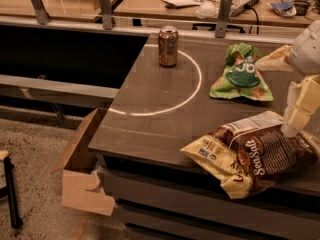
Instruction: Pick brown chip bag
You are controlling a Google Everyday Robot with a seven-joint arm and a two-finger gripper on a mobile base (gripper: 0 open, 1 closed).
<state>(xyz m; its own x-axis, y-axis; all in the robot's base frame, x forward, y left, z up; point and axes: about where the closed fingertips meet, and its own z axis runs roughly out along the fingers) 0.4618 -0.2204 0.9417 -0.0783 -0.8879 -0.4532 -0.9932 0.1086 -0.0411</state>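
The brown chip bag (252, 153) lies crinkled at the front right of the dark table, with cream-yellow ends and white "Sea Salt" script. My gripper (299, 109) hangs at the right edge of the view, its cream-coloured fingers pointing down just above the bag's right part. It holds nothing that I can see. The white arm body sits above it at the right edge.
A green snack bag (240, 74) lies behind the brown bag. A brown drink can (168, 46) stands at the back of the table (150, 129), beside a white circle line. An open cardboard box (82, 171) sits on the floor at the left front. A cluttered wooden bench runs behind.
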